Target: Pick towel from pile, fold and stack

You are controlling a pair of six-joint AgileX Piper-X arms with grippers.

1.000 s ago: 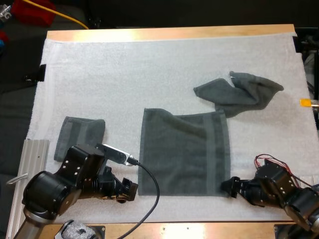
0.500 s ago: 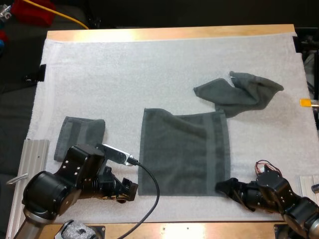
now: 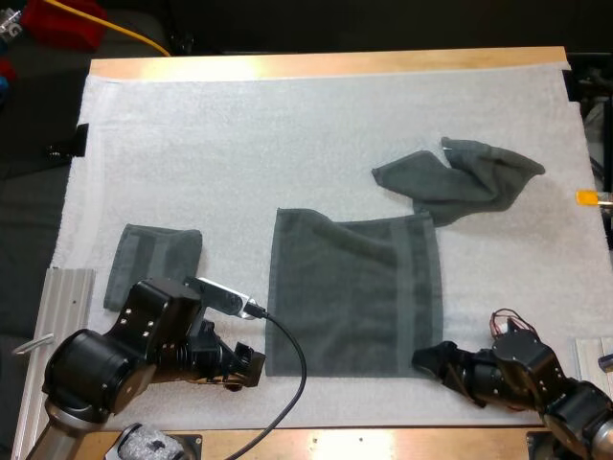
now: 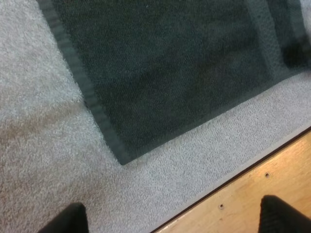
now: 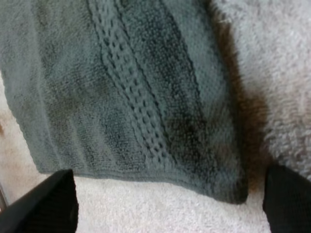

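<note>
Both arms are at the near edge of the white terry cloth mat (image 3: 239, 153), and the reason is plain: the flat, spread-out dark grey-green towel (image 3: 354, 297) lies square in the middle of the mat, its two near corners facing the arms, ready, I judge, for a lift-and-fold. The left pincer (image 3: 251, 366) hovers high beside the near left corner; from its wrist camera the black fingers (image 4: 68, 219) stand wide apart, clear of the cloth, with the hemmed corner lying ahead of them and the wooden bench (image 3: 326, 65) edge close by. The right pincer (image 3: 428, 359) is right at the near right corner, also spread wide, the woven band of the towel running between its fingers, nothing pinched yet. Off to the left lies the small folded grey-green towel (image 3: 153, 264), presumably the start of the stack; how many layers it has I can't tell. The crumpled grey-green towel (image 3: 460, 177) waits at the far right, meeting the flat towel's far corner, though whether it overlaps or merely touches is hard to make out.
</note>
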